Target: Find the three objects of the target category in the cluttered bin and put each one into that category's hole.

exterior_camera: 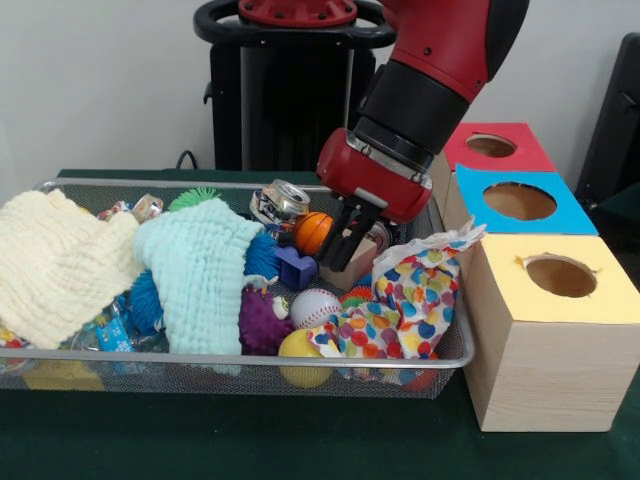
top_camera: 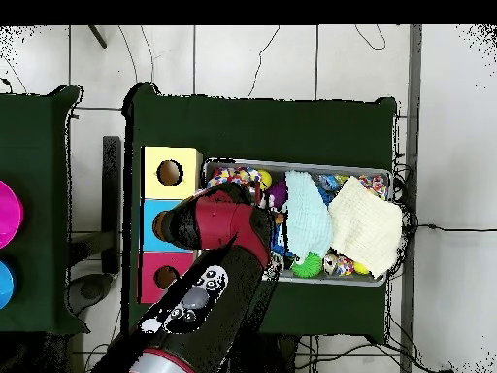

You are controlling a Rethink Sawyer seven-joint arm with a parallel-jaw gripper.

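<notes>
The bin (exterior_camera: 452, 350), a shallow wire-mesh basket, sits on the green table (exterior_camera: 300, 440) with its long axis running from 9 to 3 o'clock in both views; in the overhead view its far rim (top_camera: 291, 164) lies toward 12 o'clock. At 3 o'clock of the bin in the front view stand three pale wooden boxes in a row, the red-topped one farthest, toward 1 o'clock, and its hole (exterior_camera: 491, 146) faces straight up; the blue-topped box (exterior_camera: 560, 215) and yellow-topped box (exterior_camera: 540, 300) follow toward the camera. The overhead view places the same row at 9 o'clock of the bin, with the red hole (top_camera: 166, 278) nearest the robot's base. Inside the bin, the front view shows a cream cloth (exterior_camera: 55, 265) at 9 o'clock, a mint cloth (exterior_camera: 200, 270) at centre, a spotted cloth (exterior_camera: 420, 295) at 3 o'clock, and between them a crushed can (exterior_camera: 278, 202), an orange ball (exterior_camera: 312, 232), a blue block (exterior_camera: 296, 268), a baseball (exterior_camera: 315, 307), a purple spiky ball (exterior_camera: 262, 322) and a yellow ball (exterior_camera: 300, 350). Only the front view shows the gripper (exterior_camera: 350, 245), lowered into the bin beside the orange ball with its dark fingers pointing down over a pale wooden block (exterior_camera: 352, 270); whether the jaws are parted or clenched cannot be told. In the overhead view the red arm (top_camera: 218, 282) covers the gripper and the bin's 9 o'clock end.
</notes>
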